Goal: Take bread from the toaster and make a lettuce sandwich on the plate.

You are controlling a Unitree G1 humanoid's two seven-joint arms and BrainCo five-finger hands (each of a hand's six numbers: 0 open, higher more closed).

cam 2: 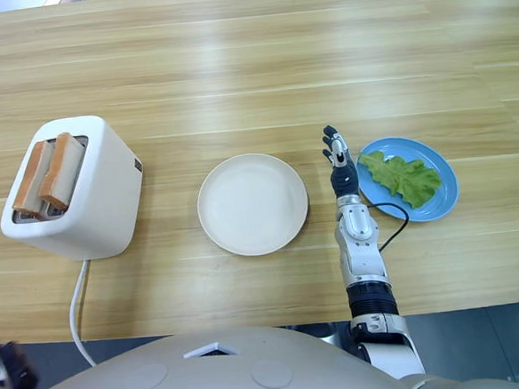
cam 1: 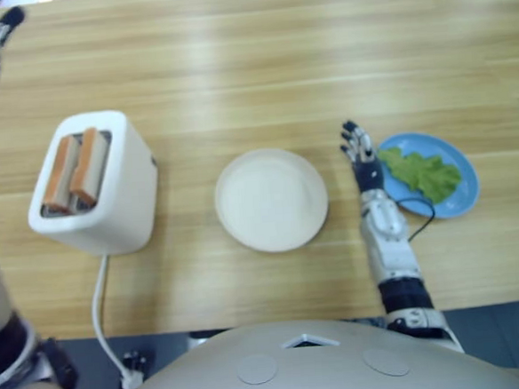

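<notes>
My right robot hand (cam 2: pixel 341 173), fingers spread and empty, hovers mid-right between cream plate (cam 2: pixel 252 204) and lettuce (cam 2: pixel 401 177). Bread (cam 2: pixel 60 171) stands in the toaster (cam 2: pixel 95 206) at left. A tugged slice could tip the toaster.

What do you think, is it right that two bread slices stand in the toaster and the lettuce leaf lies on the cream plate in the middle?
Not quite. The lettuce leaf lies on the blue plate at the right, not on the cream plate in the middle. The two bread slices do stand in the toaster. The right eye view shows it.
</notes>
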